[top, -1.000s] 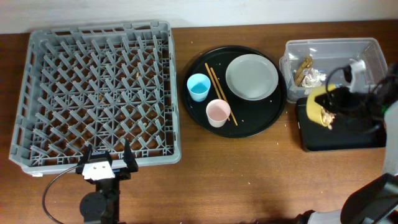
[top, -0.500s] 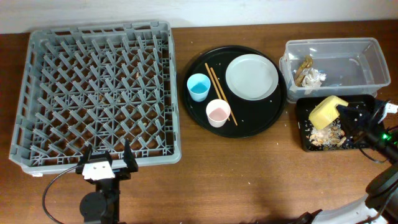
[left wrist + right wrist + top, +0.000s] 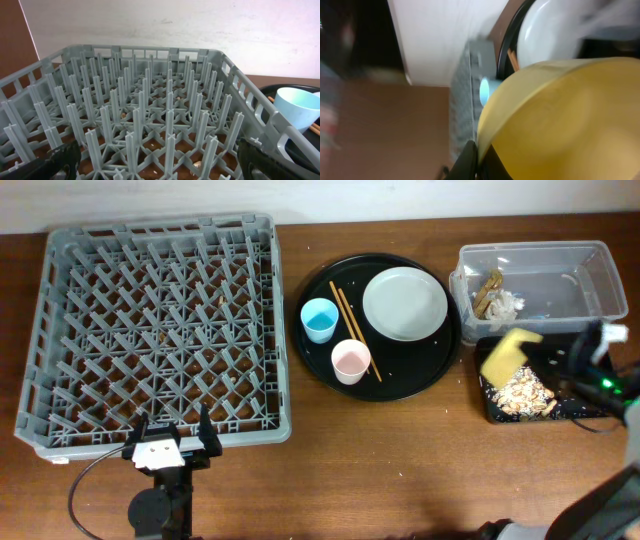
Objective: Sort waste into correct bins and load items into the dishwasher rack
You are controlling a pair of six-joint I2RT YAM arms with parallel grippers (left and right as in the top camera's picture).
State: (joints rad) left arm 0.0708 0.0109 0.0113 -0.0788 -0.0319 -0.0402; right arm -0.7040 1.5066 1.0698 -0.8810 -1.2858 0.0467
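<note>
The bowl has shifted toward 9 o'clock, tipped over the black tray, scraps piled beneath. My right gripper clamps its rim, arm reaching in from 3 o'clock; blur hides its fingers. My left gripper sits spread at the rack's 6 o'clock edge.

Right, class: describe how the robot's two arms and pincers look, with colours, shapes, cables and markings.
The left arm is black with a round joint, a white block behind its pincer, two slim black fingers, and a thin black cable looping off. The right arm is blurred: black, with a white part and a small green light.
</note>
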